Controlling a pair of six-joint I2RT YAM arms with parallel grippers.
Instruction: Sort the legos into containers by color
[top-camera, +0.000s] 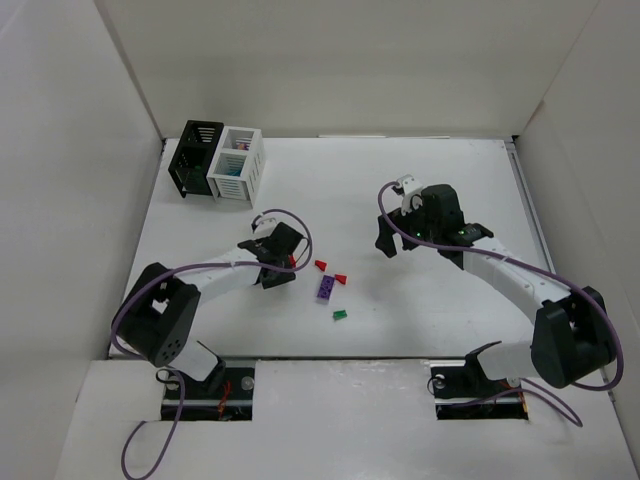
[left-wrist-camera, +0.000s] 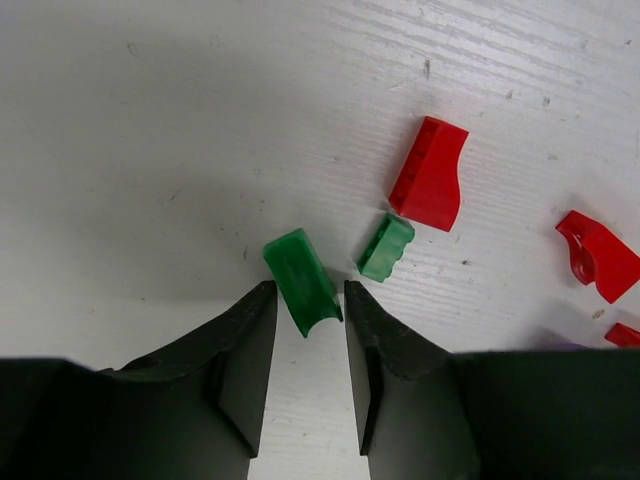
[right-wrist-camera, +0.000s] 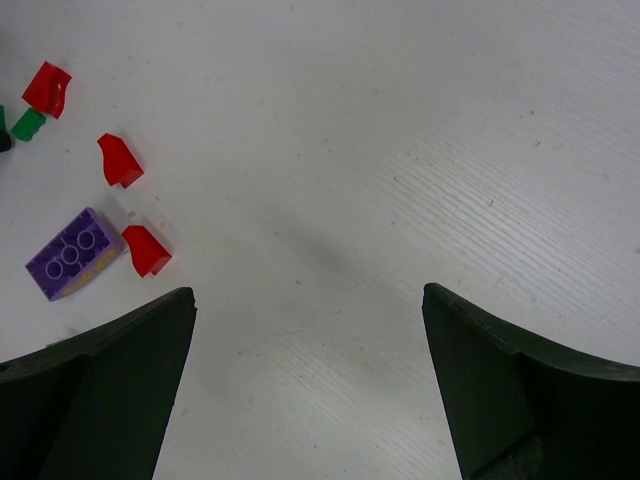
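Note:
My left gripper (left-wrist-camera: 308, 300) is down at the table and is closing its fingertips around the near end of a green curved brick (left-wrist-camera: 300, 282). A small green brick (left-wrist-camera: 386, 247) and a red wedge (left-wrist-camera: 430, 174) lie just beyond it, and another red piece (left-wrist-camera: 598, 255) lies to the right. In the top view the left gripper (top-camera: 285, 262) is by two red pieces (top-camera: 321, 265), a purple brick (top-camera: 327, 288) and a green piece (top-camera: 340, 314). My right gripper (top-camera: 400, 240) is open and empty above bare table. The black bin (top-camera: 195, 158) and the white bin (top-camera: 236, 163) stand at the back left.
The right wrist view shows the purple brick (right-wrist-camera: 72, 253), red wedges (right-wrist-camera: 120, 160) and a green brick (right-wrist-camera: 28, 124) at its left edge. White walls (top-camera: 80, 200) enclose the table on three sides. The white bin holds some small pieces.

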